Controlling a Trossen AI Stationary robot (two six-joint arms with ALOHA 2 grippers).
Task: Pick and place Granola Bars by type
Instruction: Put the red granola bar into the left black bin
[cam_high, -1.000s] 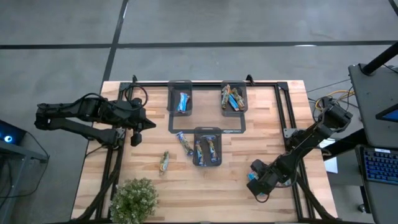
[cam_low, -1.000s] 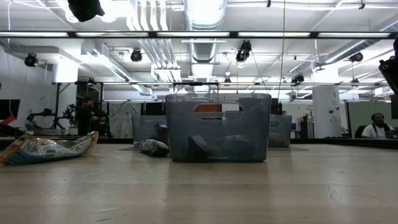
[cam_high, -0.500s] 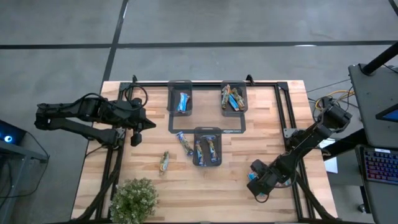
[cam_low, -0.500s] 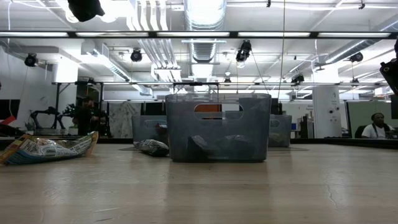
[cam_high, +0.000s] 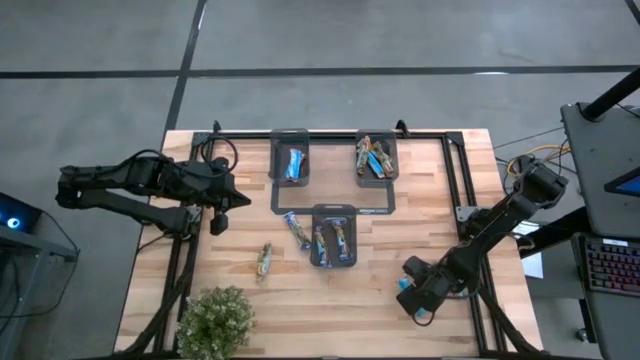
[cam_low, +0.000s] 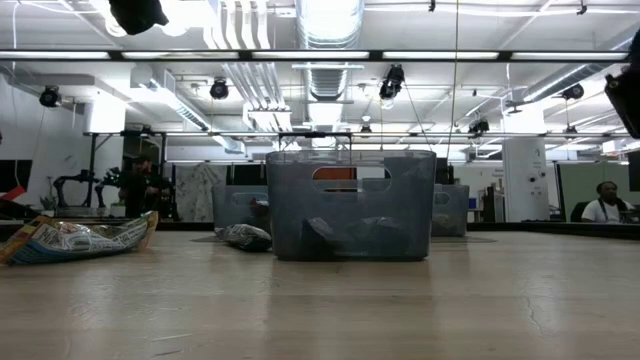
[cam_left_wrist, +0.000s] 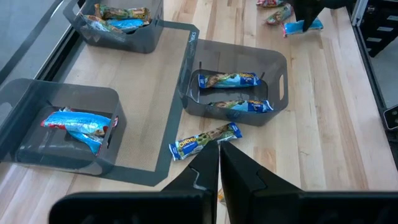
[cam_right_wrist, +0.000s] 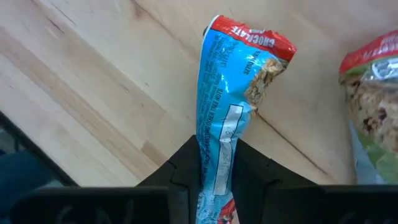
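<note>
My right gripper (cam_high: 414, 296) is at the table's near right, shut on a light-blue granola bar with a red end (cam_right_wrist: 227, 93). A second bar with red and green parts (cam_right_wrist: 373, 87) lies on the wood beside it. My left gripper (cam_left_wrist: 219, 158) hangs shut and empty above the table's left side. Three dark grey trays (cam_high: 290, 178) (cam_high: 377, 178) (cam_high: 333, 212) hold bars. One blue bar (cam_high: 295, 228) lies flat on the wood next to the near tray. Another bar (cam_high: 263, 262) lies on the bare wood. My right gripper pinches the blue bar between its two fingers near one end (cam_right_wrist: 217, 163). The fingers (cam_right_wrist: 181, 169) slant steeply down from above. The bar runs out lengthwise past the fingertips, its red far end (cam_right_wrist: 249, 38) ahead. I cannot tell whether that end rests on the wood.
A potted plant (cam_high: 215, 320) stands at the near left corner. A dark mat (cam_left_wrist: 143, 106) lies under the trays. Black frame rails (cam_high: 470, 200) run along the table's sides. In the low view, the nearest tray (cam_low: 350, 205) stands mid-table and a bar (cam_low: 75, 238) lies at left.
</note>
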